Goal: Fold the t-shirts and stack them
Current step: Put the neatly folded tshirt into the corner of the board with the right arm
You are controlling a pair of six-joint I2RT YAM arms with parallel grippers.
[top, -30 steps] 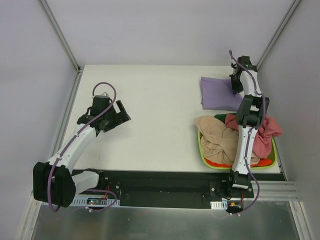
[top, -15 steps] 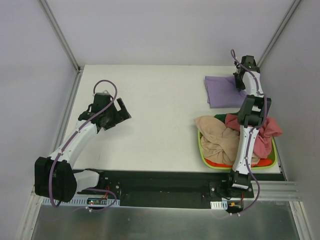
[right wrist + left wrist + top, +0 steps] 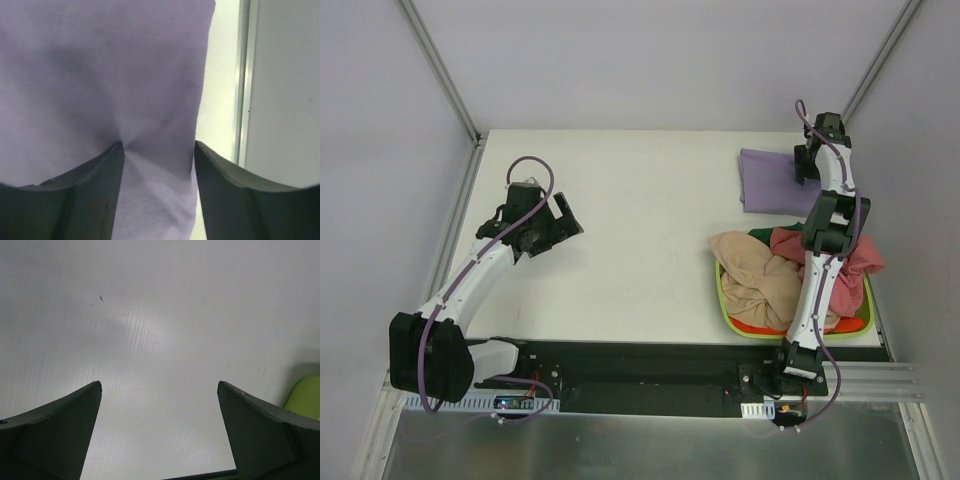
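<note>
Folded lavender t-shirt (image 3: 772, 179) has been dragged further toward the desk's (image 3: 630, 230) far right corner by the right end effector (image 3: 807, 167), whose fingers are pressed into the cloth and pucker it; whether they actually pinch it, cannot tell. Tan t-shirt (image 3: 752, 276) and pinkish-red t-shirt (image 3: 850, 262) sit heaped in the lime basket (image 3: 724, 305). Left end effector (image 3: 159, 390) spread wide, holding nothing. No readable writing.

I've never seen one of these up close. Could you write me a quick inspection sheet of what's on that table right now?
Surface: white table, mostly bare.
Job's things: folded lavender shirt at far right; tan shirt and pinkish-red shirt heaped in the green basket.
Clutter: nothing seen.
Hands: left hand open over bare table; right hand pressing on the lavender shirt, cloth puckered at one finger.
Cables: purple cable looped on each arm.
Surroundings: plain grey walls.
</note>
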